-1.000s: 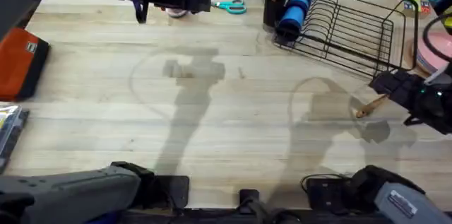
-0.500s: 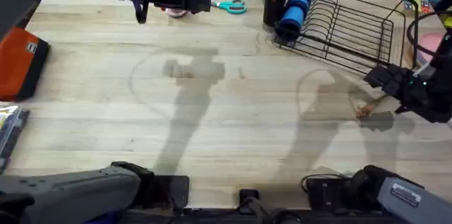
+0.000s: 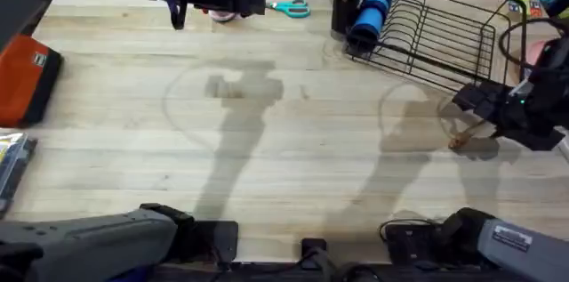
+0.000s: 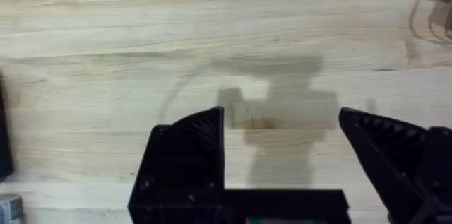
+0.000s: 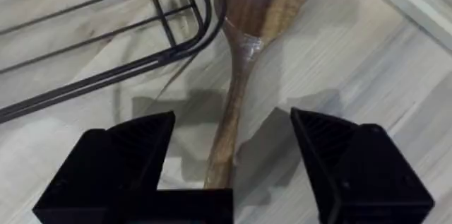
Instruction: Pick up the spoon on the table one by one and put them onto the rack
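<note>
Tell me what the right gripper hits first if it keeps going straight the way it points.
Likely the spoon: its handle lies between the open fingers of the right gripper, on the table beside the rack. Depth is unclear.

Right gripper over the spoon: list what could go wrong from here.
1. The spoon lies with its bowl against the rack wire; the right gripper, open astride the handle, might snag a finger on that wire if it drifts toward the bowl.
2. The handle is slender and rounded, so it may roll or twist as the fingers close.
3. The table edge and pink plates are close, leaving little room.
</note>
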{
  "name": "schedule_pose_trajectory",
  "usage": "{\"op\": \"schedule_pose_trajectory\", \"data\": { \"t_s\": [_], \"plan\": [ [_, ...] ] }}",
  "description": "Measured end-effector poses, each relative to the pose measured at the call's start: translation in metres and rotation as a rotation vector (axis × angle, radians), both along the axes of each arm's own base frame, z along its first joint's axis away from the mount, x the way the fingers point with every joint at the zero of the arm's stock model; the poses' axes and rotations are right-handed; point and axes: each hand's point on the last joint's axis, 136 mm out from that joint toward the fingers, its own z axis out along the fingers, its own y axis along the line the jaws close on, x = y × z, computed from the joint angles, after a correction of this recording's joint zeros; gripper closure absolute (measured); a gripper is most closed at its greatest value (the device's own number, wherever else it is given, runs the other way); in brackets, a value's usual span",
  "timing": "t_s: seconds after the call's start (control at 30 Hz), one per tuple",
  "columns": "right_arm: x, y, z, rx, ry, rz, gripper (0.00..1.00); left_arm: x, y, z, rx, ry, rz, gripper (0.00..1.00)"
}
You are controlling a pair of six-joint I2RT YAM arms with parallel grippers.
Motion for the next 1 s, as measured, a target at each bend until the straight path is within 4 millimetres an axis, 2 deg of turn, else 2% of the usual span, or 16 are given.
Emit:
{"op": "schedule_pose_trajectory", "data": {
  "t_s": [0.2, 0.8, 0.93, 1.0],
  "plan": [
    [0.003, -0.001, -0.011, 0.004, 0.025, 0.013, 0.008, 0.0, 0.0, 0.0, 0.0, 0.0, 0.0, 0.008],
    [0.007, 0.0, -0.019, 0.023, 0.038, 0.026, 0.009, 0.0, 0.0, 0.0, 0.0, 0.0, 0.0, 0.007],
    [0.005, 0.003, -0.021, 0.041, 0.05, 0.027, 0.072, 0.0, 0.0, 0.0, 0.0, 0.0, 0.0, 0.007],
    [0.004, 0.004, -0.021, 0.049, 0.054, 0.027, 0.134, 0.0, 0.0, 0.0, 0.0, 0.0, 0.0, 0.007]
  ]
}}
